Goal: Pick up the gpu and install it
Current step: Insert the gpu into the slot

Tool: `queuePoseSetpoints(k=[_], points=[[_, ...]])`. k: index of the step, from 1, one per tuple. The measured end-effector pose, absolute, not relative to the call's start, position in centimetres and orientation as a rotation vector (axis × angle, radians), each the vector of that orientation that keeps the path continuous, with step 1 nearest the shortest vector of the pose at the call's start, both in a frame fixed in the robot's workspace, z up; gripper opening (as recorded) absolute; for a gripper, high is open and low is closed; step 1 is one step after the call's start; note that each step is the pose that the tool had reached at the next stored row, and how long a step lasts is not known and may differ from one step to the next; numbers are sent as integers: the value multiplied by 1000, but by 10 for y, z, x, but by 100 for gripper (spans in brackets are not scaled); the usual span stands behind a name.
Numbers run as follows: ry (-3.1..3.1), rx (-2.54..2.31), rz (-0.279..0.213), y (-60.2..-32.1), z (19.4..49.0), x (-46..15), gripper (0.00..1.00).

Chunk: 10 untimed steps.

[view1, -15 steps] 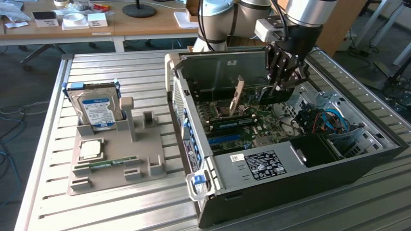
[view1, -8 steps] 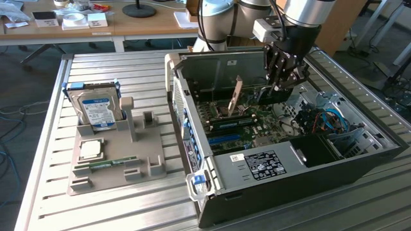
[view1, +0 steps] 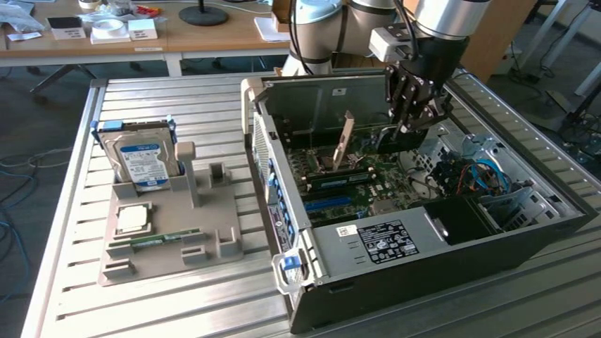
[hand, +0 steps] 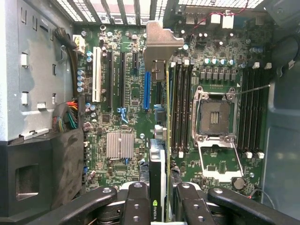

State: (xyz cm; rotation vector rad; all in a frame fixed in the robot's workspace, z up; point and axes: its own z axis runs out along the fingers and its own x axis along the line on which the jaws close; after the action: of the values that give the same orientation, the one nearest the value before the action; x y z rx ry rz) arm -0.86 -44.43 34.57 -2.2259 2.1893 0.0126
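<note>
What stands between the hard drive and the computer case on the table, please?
In the exterior view, two upright posts of the grey holder stand there, with bare table slats beyond, up to the case.

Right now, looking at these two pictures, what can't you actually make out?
1. The slot below the gpu: wrist view, the edge-on card held in the claw covers it.
2. Whether the card's lower edge touches the motherboard: exterior view, too small and dark.
3. Print on the white label: exterior view, too small.
</note>
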Motion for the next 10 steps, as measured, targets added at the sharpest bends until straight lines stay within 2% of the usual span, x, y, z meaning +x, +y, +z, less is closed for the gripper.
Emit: queuePoseSetpoints(k=[10], points=[[2189, -2226, 12, -444, 346, -9, 27]])
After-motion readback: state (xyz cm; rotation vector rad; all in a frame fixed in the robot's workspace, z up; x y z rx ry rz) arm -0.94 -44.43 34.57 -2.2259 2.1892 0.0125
